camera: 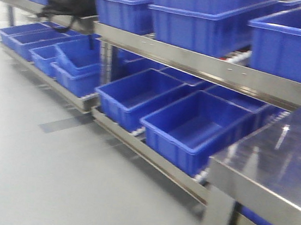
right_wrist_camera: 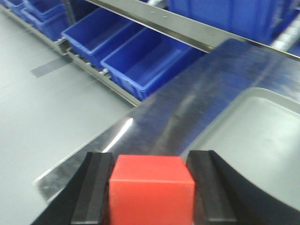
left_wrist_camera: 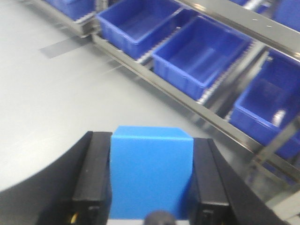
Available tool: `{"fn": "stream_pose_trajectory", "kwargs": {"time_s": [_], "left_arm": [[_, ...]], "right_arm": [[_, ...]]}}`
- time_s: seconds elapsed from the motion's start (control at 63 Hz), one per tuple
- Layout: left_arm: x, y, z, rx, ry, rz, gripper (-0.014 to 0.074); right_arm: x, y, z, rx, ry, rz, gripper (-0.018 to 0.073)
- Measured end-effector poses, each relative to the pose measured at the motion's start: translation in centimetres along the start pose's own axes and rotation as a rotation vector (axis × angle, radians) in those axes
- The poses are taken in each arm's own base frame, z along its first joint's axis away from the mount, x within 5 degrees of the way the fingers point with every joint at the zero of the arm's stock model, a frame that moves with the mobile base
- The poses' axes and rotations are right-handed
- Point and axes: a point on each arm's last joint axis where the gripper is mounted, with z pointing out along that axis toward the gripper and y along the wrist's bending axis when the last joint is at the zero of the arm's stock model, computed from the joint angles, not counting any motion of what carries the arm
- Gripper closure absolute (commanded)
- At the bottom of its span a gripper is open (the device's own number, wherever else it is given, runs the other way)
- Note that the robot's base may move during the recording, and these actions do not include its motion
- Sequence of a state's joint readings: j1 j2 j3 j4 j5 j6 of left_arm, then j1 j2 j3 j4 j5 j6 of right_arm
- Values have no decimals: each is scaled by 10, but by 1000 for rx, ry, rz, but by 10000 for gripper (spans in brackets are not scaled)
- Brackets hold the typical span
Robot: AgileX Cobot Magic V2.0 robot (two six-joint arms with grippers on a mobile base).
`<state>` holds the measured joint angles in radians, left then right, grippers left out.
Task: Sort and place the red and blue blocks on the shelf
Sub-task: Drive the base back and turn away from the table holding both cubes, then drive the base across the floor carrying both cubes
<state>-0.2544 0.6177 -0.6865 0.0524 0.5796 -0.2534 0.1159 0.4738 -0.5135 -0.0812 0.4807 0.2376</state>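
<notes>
Blue block [left_wrist_camera: 151, 176] in pinch of left gripper [left_wrist_camera: 150, 139]; red block [right_wrist_camera: 151, 192] in pinch of right gripper [right_wrist_camera: 151, 157], apparently above steel tabletop [right_wrist_camera: 187, 103]

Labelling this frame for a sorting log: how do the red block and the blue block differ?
Colour: the blue block is sky blue, the red block bright red. Holder: the left gripper clamps the blue block, the right gripper the red block. Backdrop: beyond the blue block are floor and the shelf with blue bins; beyond the red block, a steel tabletop and grey tray. Shared: both plain cubes, neither on the shelf.
</notes>
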Motion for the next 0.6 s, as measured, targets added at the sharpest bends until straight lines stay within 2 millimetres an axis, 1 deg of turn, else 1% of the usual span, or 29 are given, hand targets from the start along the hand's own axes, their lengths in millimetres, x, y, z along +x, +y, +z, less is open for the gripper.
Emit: {"fn": "stream_pose_trajectory", "kwargs": {"time_s": [0.604], "left_arm": [[0,0,0,0,0,0,473]], "right_arm": [[0,0,0,0,0,0,510]]}}
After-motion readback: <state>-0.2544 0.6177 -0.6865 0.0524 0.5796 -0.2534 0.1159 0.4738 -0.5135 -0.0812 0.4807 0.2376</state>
